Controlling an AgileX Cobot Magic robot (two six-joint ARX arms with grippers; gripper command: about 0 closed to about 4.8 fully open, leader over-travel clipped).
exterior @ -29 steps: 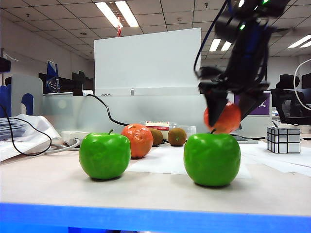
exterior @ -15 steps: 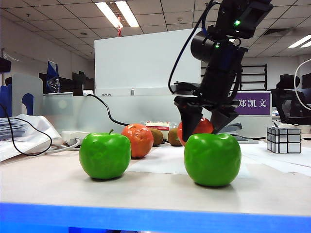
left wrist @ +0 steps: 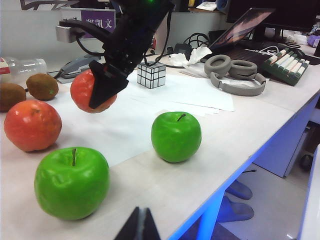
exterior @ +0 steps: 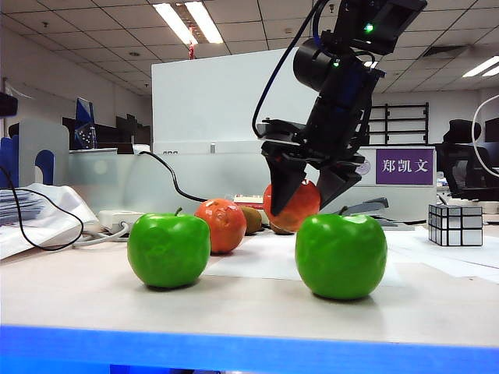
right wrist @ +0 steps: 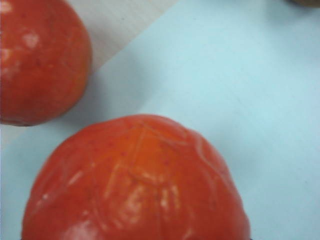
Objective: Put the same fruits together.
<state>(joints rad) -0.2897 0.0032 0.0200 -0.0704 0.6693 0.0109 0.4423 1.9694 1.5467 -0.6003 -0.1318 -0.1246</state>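
Hanging in the right claw (exterior: 306, 204) is one of the two orange-red wrinkled fruits (exterior: 291, 204), clamped between the black fingers and lifted clear of the table (exterior: 249, 308), above the white paper sheet (left wrist: 125, 125). Its twin (exterior: 221, 224) sits on the table a little to the left in the exterior view, near but not touching. Behind them lie two brown kiwis (left wrist: 42, 85), close to each other. The two green apples are nearest the front edge: one (exterior: 168, 249) on the left and one (exterior: 341, 255) on the right, well apart, so that pair is not yet together.

The left claw (left wrist: 139, 227) is clenched on nothing, its tips showing low in its own wrist view, parked back from the fruit.

My worry is the set-down. The carried fruit is round and glossy, and if let go while above the paper it could roll, either off toward the kiwis or forward into the right apple. Coming down too close to the twin could also knock that one away. The silver mirror cube (exterior: 454, 224) stands off to the right, out of the path.

No bowls, trays or other containers are in view; all the fruit lies loose on the table.
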